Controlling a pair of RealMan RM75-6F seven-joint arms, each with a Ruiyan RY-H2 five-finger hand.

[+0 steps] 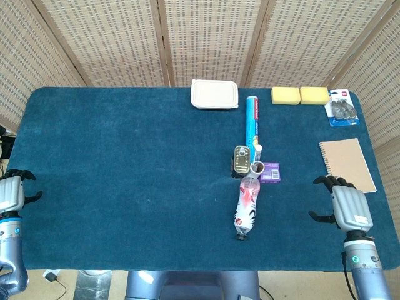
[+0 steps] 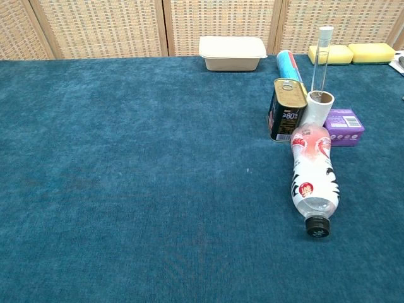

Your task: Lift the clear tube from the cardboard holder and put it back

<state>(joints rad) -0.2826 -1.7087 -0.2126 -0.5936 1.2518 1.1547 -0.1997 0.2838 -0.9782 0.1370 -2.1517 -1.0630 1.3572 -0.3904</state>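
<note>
- Clear tube (image 2: 322, 58) stands upright in the cardboard holder (image 2: 317, 108), a short white roll with an open brown top, near the middle-right of the blue table (image 1: 125, 187); the upper part of the tube rises well above the rim of the holder.
- Both hands are well apart from the tube and touch nothing on the table.
- Right hand (image 1: 347, 205) is at the near right edge of the table, in front of the notebook (image 1: 347, 164); its dark fingers (image 1: 325, 181) are spread and a little curled, and they hold nothing.
- Left hand (image 1: 12, 190) is at the far left edge of the table, partly cut by the picture border; its fingers are apart and empty.
- Only the head view shows the hands; the chest view shows neither of them.
- Just beside the holder, on its left, stands a tin can (image 2: 288, 110) with a closed gold lid.
- On the right of the holder lies a small purple box (image 2: 344, 126), closed.
- A plastic bottle (image 2: 312, 177) with a red and white label lies on its side in front of the holder; its black cap points to the near edge, and its bottom is at the foot of the holder.
- Behind the can lies a blue tube package (image 1: 252, 119), pointing to the back of the table.
- At the back edge sits a beige lidded food box (image 1: 214, 94), closed, so I cannot tell what is in it.
- Two yellow sponges (image 1: 300, 95) lie side by side at the back right, and a blister pack (image 1: 342, 108) is near the right corner.
</note>
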